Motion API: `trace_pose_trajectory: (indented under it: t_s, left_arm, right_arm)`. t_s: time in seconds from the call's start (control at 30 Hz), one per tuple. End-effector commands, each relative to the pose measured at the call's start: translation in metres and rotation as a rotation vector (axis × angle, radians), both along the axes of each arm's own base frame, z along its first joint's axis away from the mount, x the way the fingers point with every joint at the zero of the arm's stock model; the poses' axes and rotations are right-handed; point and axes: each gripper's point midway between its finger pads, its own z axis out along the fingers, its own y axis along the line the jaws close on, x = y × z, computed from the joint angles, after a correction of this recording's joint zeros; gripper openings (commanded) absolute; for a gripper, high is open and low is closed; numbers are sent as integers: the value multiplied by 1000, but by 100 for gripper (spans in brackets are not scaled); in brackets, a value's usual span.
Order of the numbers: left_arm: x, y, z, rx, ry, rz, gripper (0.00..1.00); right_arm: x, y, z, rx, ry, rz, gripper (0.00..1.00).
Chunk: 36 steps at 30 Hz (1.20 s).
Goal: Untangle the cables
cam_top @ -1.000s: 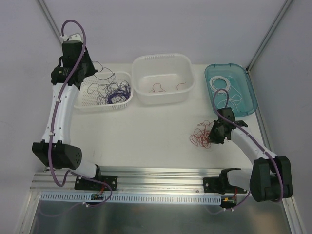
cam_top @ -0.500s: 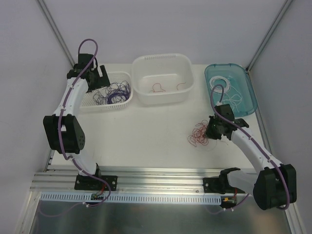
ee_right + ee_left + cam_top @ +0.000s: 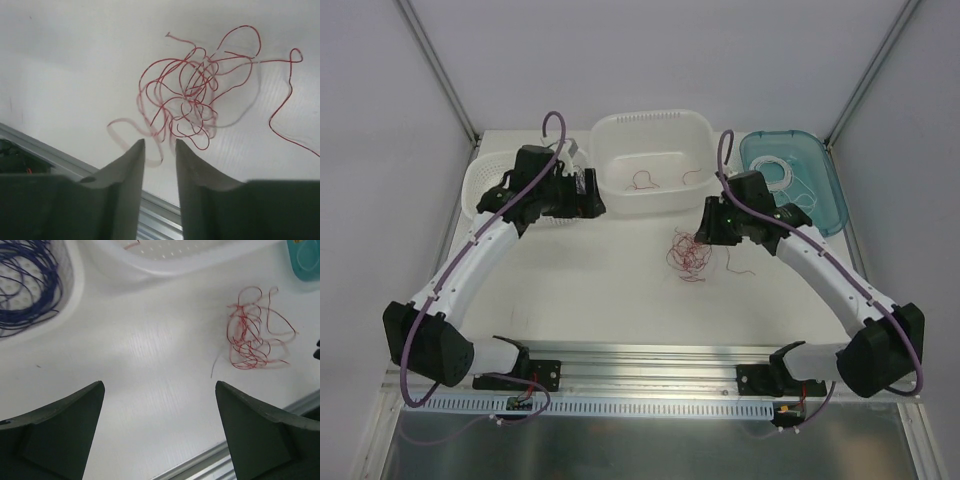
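The red cables (image 3: 690,255) lie knotted near the middle of the bench (image 3: 600,290), a little toward its right edge, just beside the right end effector (image 3: 160,146), which is almost closed; whether a strand is pinched I cannot tell. The left end effector (image 3: 160,386) is spread wide and empty, so it should probably pin the clump while the right draws one outlying loop slowly away
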Motion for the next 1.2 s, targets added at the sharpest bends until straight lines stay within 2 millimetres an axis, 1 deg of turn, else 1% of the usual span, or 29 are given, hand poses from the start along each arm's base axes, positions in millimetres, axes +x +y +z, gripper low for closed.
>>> trace_pose_trajectory:
  t_s: [0.0,0.03,0.07,0.1,0.13,0.2,0.23,0.27,0.3,0.33,0.37,0.4,0.43,0.47,0.5,0.53,0.57,0.6,0.63,0.67,0.7,0.77,0.8,0.83,0.9,1.03,1.17]
  left_arm:
    - [-24,-32,-12,-74,20,-121,94]
    - [-30,-44,-12,-91,9,-153,94]
    - [-37,-49,-21,-88,29,-172,94]
    - [-40,-53,-25,-87,32,-185,94]
    - [-47,-64,-29,-90,36,-213,94]
    - [-52,-74,-33,-89,41,-236,94]
    - [-57,-85,-38,-87,54,-265,94]
    - [-56,-91,-39,-86,48,-274,94]
    - [-57,-97,-40,-85,48,-285,94]
    - [-59,-109,-46,-76,62,-310,94]
    - [-58,-115,-48,-75,58,-317,94]
    - [-58,-121,-50,-74,64,-327,94]
    - [-55,-129,-57,-71,81,-336,93]
    - [-57,-138,-61,-65,87,-353,93]
    - [-55,-142,-63,-63,87,-352,92]
    - [-51,-148,-73,-49,110,-353,92]
    - [-50,-152,-77,-42,118,-350,91]
    - [-46,-153,-90,-25,148,-326,90]
    - [-43,-156,-91,-26,150,-322,90]
    - [-41,-157,-95,-21,160,-314,90]
    - [-38,-157,-105,-11,181,-296,89]
    - [-35,-159,-111,-4,191,-292,88]
    - [-34,-160,-114,0,196,-290,87]
    - [-34,-161,-120,2,210,-290,87]
    - [-33,-164,-128,6,226,-292,86]
    - [-29,-166,-135,12,233,-288,84]
    - [-26,-167,-143,25,243,-279,83]
  right_arm:
    - [-2,19,-1,-44,9,103,43]
    - [-3,23,-2,-46,12,120,50]
    - [-5,26,-3,-52,17,134,58]
    - [-5,25,-5,-66,16,135,59]
    - [-4,22,-7,-77,12,122,60]
    - [-4,10,-16,-121,13,85,60]
    - [-1,0,-19,-151,11,40,60]
    - [-2,-8,-28,-168,30,15,59]
    - [-1,-13,-33,-170,38,-15,59]
    - [1,-19,-38,-170,48,-40,57]
    - [0,-23,-48,-170,56,-53,56]
    - [1,-23,-53,-163,71,-62,55]
    - [2,-24,-59,-161,83,-72,53]
    - [4,-22,-62,-155,81,-79,52]
    - [3,-22,-69,-155,99,-86,51]
    - [2,-21,-76,-144,127,-116,50]
    - [4,-19,-78,-130,134,-137,50]
    - [3,-18,-83,-118,149,-159,50]
    - [3,-15,-85,-94,166,-188,49]
    - [7,-8,-85,-42,175,-237,49]
    - [2,-5,-90,-21,201,-261,50]
    - [3,2,-94,26,228,-334,50]
    - [4,1,-98,26,235,-361,51]
    - [1,4,-104,28,253,-371,51]
    - [3,9,-111,52,272,-406,51]
    - [4,18,-126,93,313,-448,52]
    - [4,23,-140,106,358,-488,51]
